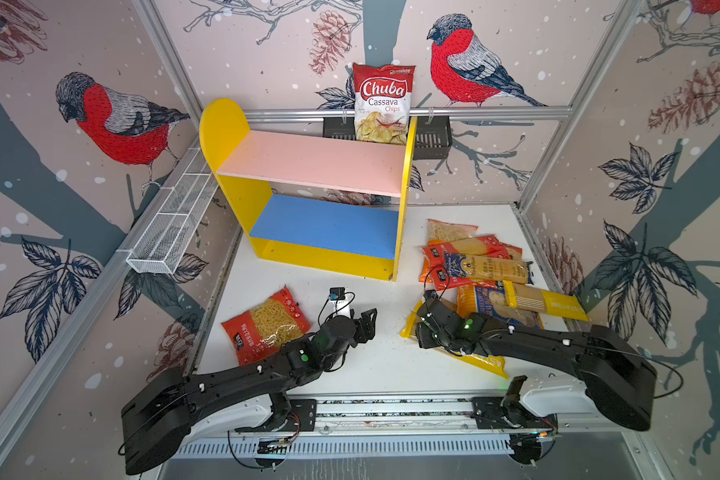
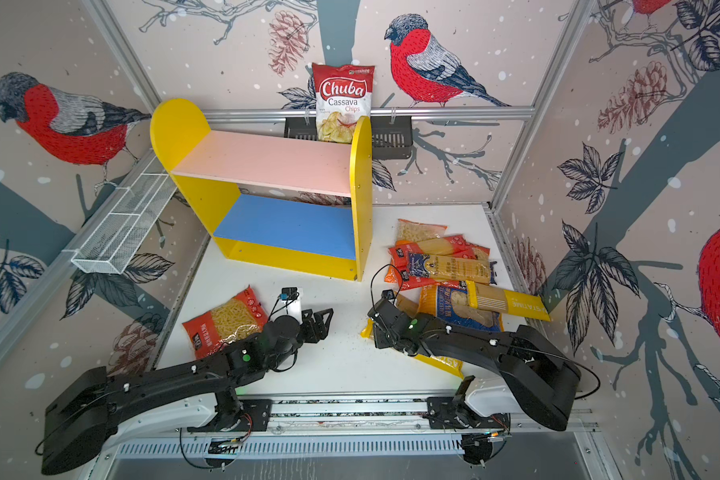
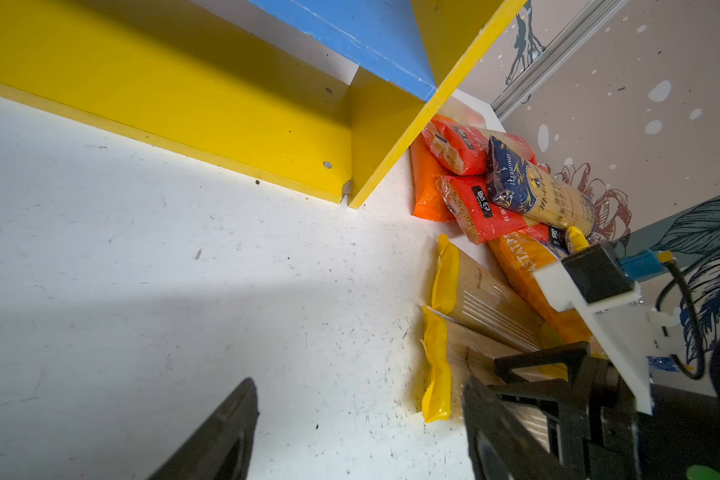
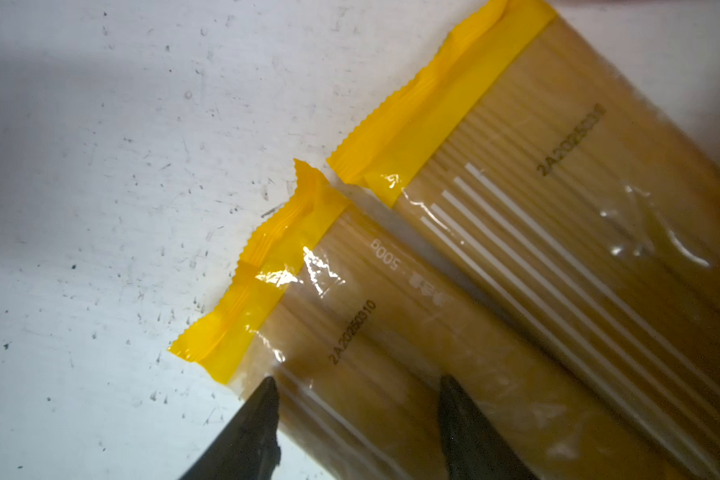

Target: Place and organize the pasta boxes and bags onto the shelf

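The right gripper, nearer, holds its jaws apart astride the yellow-ended clear spaghetti pack lying flat on the white surface at lower right of both top views, long axis skewed across their gap; the left gripper gapes over bare surface.

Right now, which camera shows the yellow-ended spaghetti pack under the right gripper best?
The right wrist view: the spaghetti pack fills it close up, the right gripper open over it. In both top views the arm hides the pack's middle. The left wrist view shows one yellow end beside a second pack.
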You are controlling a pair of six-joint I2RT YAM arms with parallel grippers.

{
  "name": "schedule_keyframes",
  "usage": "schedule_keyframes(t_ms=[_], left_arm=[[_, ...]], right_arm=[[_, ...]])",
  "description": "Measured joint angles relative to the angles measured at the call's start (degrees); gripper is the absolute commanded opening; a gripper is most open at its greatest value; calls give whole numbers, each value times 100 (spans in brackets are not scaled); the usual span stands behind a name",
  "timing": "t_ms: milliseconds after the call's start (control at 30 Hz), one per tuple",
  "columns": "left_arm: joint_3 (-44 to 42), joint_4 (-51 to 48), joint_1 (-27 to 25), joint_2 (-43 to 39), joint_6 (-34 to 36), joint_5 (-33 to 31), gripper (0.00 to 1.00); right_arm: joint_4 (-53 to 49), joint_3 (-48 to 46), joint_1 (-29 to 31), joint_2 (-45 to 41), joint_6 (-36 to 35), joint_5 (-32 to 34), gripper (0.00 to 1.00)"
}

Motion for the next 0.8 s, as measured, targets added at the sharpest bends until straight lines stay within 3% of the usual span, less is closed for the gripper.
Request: schedule_keyframes(t_ms=[300,400,500,667,800], left_arm=[[-35,-203,256,-507,-138,-2,75],[-68,-387,306,-688,-203,-37,74],[-68,-614,380,-881,-334,-114,74],[-94,-610,407,-990,-374,205,74],[179,-197,-343,44,-162,769,74]], right_arm=[[1005,533,264,981,94,129,60],[1419,1051,142,1523,179,-234,59],[1930,1480,-87,1947,332,-1075,60],[2044,1178,-595,1220,444,-2142,66],[1628,673,-1145,437,79,-2409,65]])
